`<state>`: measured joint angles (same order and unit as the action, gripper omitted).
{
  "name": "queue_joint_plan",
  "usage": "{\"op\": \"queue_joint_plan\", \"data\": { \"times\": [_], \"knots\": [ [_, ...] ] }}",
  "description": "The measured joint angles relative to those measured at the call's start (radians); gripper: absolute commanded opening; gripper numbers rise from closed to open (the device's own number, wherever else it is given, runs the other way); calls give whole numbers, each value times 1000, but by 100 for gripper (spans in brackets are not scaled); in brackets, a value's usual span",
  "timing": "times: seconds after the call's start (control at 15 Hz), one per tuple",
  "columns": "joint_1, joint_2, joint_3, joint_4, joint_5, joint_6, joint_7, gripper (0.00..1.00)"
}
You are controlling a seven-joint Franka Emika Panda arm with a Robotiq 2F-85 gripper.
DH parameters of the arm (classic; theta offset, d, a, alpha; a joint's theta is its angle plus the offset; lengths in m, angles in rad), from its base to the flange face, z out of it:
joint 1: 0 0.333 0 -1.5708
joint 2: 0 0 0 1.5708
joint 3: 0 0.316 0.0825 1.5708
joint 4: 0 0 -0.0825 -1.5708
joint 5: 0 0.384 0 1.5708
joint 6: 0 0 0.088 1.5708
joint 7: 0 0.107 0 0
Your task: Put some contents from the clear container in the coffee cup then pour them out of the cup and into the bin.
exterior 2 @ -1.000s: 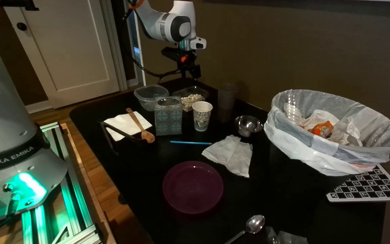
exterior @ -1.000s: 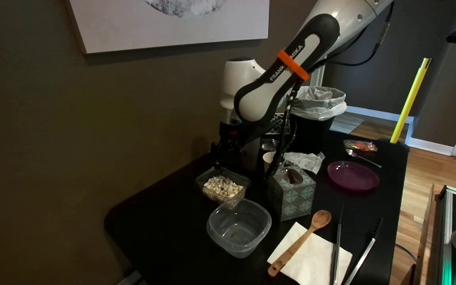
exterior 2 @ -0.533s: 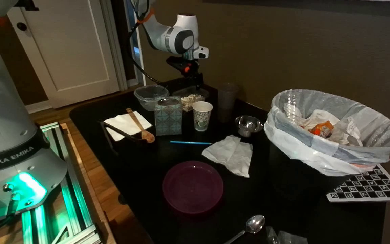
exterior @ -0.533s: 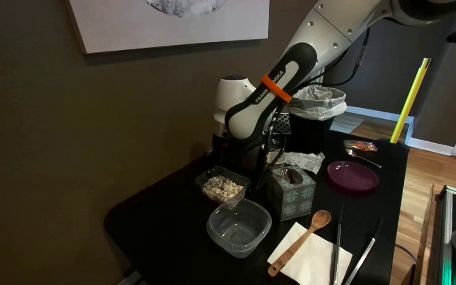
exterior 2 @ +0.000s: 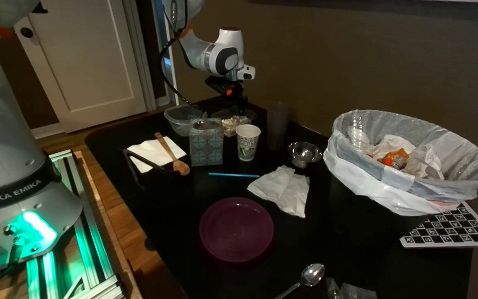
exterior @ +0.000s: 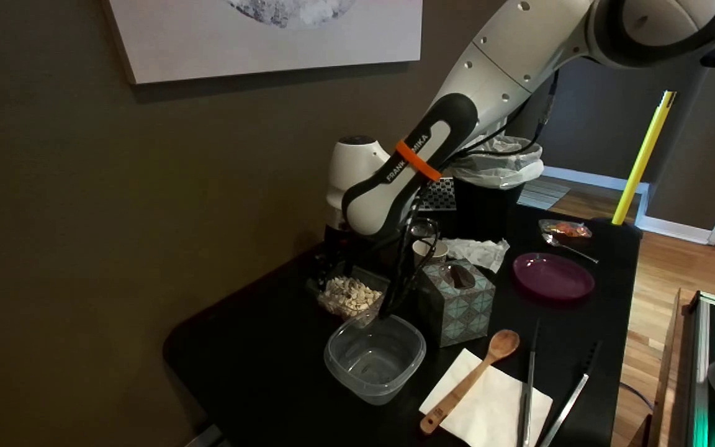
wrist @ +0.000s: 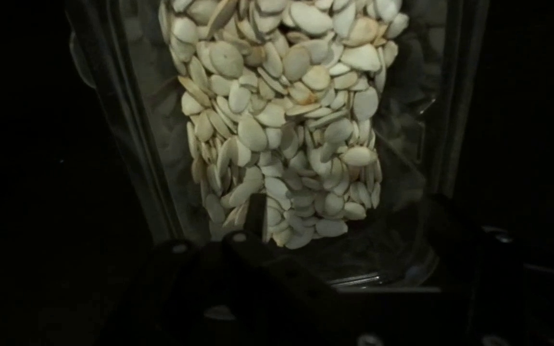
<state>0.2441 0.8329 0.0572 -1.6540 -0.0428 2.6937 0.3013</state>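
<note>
The clear container (exterior: pixel 377 278) holds the contents, pale flat seeds (exterior: pixel 350 294); both container (wrist: pixel 118 91) and seeds (wrist: pixel 282 105) fill much of the wrist view. My gripper (exterior: pixel 336 268) is low over the container's wall-side end; it also shows in an exterior view (exterior 2: pixel 240 109). In the wrist view its fingers (wrist: pixel 346 211) are apart with nothing gripped, one finger over the seeds, the other by the container's side wall. Whether the tips touch the seeds is unclear. A white patterned paper coffee cup (exterior 2: pixel 247 143) stands upright. The bin (exterior 2: pixel 367 182) has a white liner and trash inside.
A tall dark grey cup (exterior 2: pixel 277 124) stands behind the paper cup. A larger clear tub (exterior: pixel 375 363) and a tissue box (exterior: pixel 460 310) stand close to the container. A metal bowl (exterior 2: pixel 305 153), crumpled tissue (exterior 2: pixel 281 189) and maroon plate (exterior 2: pixel 236 230) lie towards the bin.
The arm has come down, lowering my gripper from above the container to about its rim height. It has also shifted slightly along the table away from the bin. The objects have not moved.
</note>
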Motion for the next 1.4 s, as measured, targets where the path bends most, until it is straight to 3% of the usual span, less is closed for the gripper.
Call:
{"op": "queue_joint_plan", "data": {
  "times": [0.2,0.33,0.47,0.67,0.87,1.13,1.2,1.33,1.4],
  "knots": [
    [2,26,-2,23,3,0,0,56],
    [2,39,-3,34,5,0,0,63],
    [2,50,-5,41,6,0,0,62],
    [4,65,-7,51,6,0,-1,67],
    [6,80,-9,59,6,0,-1,64],
    [6,88,-10,66,6,0,-1,42],
    [6,90,-11,68,6,0,-1,43],
    [6,91,-12,72,6,0,-1,17],
    [6,91,-12,73,6,0,-1,12]
  ]
}}
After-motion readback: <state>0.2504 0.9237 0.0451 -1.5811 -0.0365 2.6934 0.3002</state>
